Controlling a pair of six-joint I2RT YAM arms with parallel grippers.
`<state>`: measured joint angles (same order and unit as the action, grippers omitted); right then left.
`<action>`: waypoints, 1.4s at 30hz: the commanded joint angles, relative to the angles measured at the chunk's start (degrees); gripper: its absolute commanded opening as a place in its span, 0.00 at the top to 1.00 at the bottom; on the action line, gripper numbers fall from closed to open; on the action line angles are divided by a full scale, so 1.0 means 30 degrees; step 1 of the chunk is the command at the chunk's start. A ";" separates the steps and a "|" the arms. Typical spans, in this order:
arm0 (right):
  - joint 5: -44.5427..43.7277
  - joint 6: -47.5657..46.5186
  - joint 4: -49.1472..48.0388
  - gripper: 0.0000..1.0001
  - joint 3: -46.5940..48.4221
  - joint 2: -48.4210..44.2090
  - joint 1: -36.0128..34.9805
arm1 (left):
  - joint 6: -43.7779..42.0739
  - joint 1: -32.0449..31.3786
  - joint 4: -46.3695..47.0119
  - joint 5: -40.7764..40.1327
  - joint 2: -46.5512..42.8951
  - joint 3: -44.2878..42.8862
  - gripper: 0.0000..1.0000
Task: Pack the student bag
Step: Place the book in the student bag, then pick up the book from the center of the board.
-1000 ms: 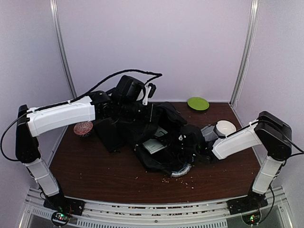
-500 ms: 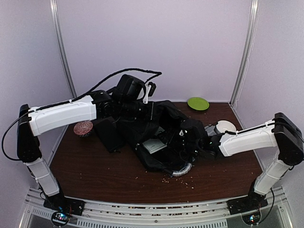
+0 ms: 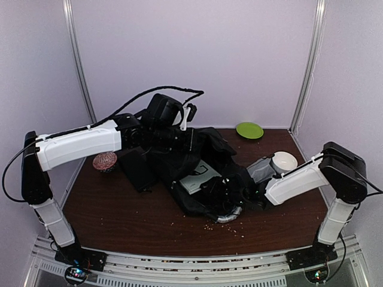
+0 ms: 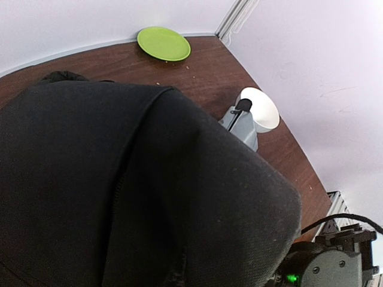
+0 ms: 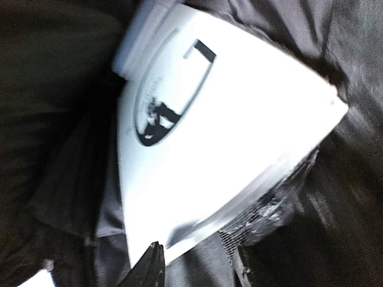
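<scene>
Top view: bag (image 3: 172, 166) lies mid-table (image 3: 114, 215), mouth open and facing up, far side raised.

L gripper (image 3: 173, 139) is at the raised far edge of the bag. Jaws closed; they look clamped on the fabric, holding it up. L wrist cam is filled by black bag cloth (image 4: 119, 191); own fingers not visible there.

R gripper (image 3: 218, 190) is down inside the bag mouth, near side. R wrist cam: white book (image 5: 215, 137) w/ black print lies tilted in the bag interior (image 5: 54, 89), mesh pocket just under its lower edge. R gripper (image 5: 194, 266): fingers (image 5: 152, 266) stand apart, the book's lower edge btwn them. Can't tell whether they pinch it or only straddle it; pic is blurred.

From above the book (image 3: 197, 174) shows partly in the opening.

Rest of table:
- black notebook (image 3: 136, 170), flat, touching the bag's L side
- pink ball (image 3: 105, 161), far L, apart from the notebook
- green plate (image 3: 249, 130) at back R, also in L wrist cam (image 4: 163, 43)
- white bowl (image 3: 283, 160) R of the bag; grey-blue case (image 3: 261, 167) just beside it, btwn bowl and bag
- crumbs (image 3: 209, 226) on the wood near the bag's front edge
</scene>
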<state>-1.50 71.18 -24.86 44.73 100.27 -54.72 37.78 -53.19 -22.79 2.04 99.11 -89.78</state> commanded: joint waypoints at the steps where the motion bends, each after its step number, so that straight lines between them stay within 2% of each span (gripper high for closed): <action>1: -0.0142 0.0949 -0.1513 0.65 0.0831 0.1041 0.0010 | -0.0054 0.0064 0.3332 0.0737 -0.0457 -0.0355 1.00; 8: -0.0220 0.0946 -0.1516 0.77 0.2437 0.2284 0.0100 | -0.0038 0.0064 0.3654 0.1595 -0.0389 -0.0049 1.00; 10: -0.0012 0.0748 -0.1268 0.77 0.2988 0.2547 0.0186 | -0.0102 0.0064 0.3615 0.1684 -0.0415 -0.0002 1.00; 12: 0.0136 0.0376 -0.1117 0.74 0.3190 0.2465 0.0220 | -0.0278 0.0064 0.3427 0.1430 -0.0470 -0.0010 1.00; 15: 0.0356 -0.0368 -0.0531 0.58 0.3004 0.1579 0.0180 | -0.0831 0.0107 0.2891 0.0475 -0.0615 -0.0192 1.00; 18: 0.0504 -0.1508 0.0814 0.44 0.2548 -0.0380 -0.0004 | -0.1234 0.0493 0.2622 0.0062 -0.0634 -0.0445 1.00; 23: 0.0710 -0.3455 0.3599 0.36 0.1595 -0.3669 -0.0353 | -0.1263 0.1713 0.2405 0.0467 -0.0543 -0.0621 1.00; 27: 0.0464 -0.4841 0.5449 0.35 0.0175 -0.6473 -0.0764 | -0.2294 0.2258 0.1608 -0.0118 -0.0439 -0.1236 1.00; 33: -0.1279 -0.6177 0.7522 0.35 -0.2609 -1.1634 -0.1199 | -0.5926 0.2635 -0.1001 -0.2082 0.0639 -0.3716 1.00; 38: -0.4514 -0.7020 1.0115 0.35 -0.4481 -1.5249 -0.1197 | -0.6819 0.3660 -0.0472 -0.2308 0.1417 -0.3551 1.00; 42: -0.5940 -0.6617 1.0672 0.36 -0.6083 -1.6295 -0.1166 | -0.7063 0.4411 -0.0431 -0.1978 0.2447 -0.4202 1.00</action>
<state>-11.62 52.25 1.61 30.44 53.04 -58.15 20.10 -44.42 -30.04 0.40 103.37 -99.29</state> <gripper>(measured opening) 0.648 0.026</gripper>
